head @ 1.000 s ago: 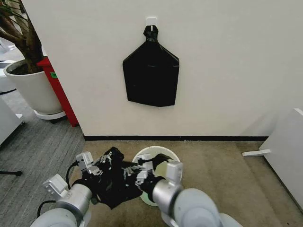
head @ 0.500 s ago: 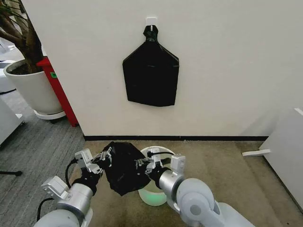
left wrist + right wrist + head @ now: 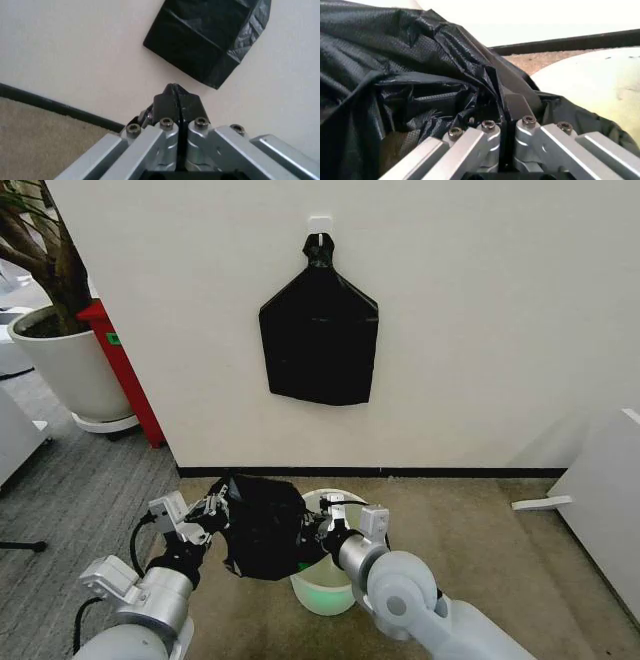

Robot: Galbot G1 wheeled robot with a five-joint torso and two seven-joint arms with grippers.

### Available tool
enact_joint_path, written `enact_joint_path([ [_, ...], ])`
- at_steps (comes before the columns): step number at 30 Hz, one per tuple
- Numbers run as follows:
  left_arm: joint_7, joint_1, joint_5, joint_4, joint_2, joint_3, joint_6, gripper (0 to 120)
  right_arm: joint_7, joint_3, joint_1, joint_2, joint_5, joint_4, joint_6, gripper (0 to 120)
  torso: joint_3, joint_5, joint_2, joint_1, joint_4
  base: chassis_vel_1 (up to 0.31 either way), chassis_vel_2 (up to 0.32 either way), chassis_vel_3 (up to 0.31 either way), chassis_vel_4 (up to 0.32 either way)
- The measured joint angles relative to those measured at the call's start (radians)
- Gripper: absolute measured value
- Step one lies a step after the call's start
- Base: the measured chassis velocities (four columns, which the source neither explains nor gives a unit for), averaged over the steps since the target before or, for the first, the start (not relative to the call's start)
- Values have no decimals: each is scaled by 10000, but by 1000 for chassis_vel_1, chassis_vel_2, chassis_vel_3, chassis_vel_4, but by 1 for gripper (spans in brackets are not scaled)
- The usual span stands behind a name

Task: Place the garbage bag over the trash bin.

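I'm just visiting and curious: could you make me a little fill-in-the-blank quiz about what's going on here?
1. Both claws, left claw and right claw, are shut on the ____ garbage bag.
2. The trash bin stands on the ____.
3. The bag bundle hangs on the ____.

Missing words: black; floor; wall.

Probably an office corner: grey carpet tiles (image 3: 70,480), a potted tree (image 3: 55,330), a plain white wall (image 3: 480,330) with black baseboard (image 3: 450,472).
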Motion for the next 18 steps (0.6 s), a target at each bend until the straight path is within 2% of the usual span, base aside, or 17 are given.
enact_joint_path([
  [5, 22, 168, 402, 0, -202, 595, -43, 0, -42, 570, -638, -691, -191, 517, 15, 0, -1, 1, 0, 0, -2, 0, 0, 0, 0],
  [18, -180, 41, 299, 35, -203, 1760, 242, 0, 156, 1678, -1142, -1596, -92, 1483, 24, 0, -1, 2, 0, 0, 0, 0, 0, 0, 0],
])
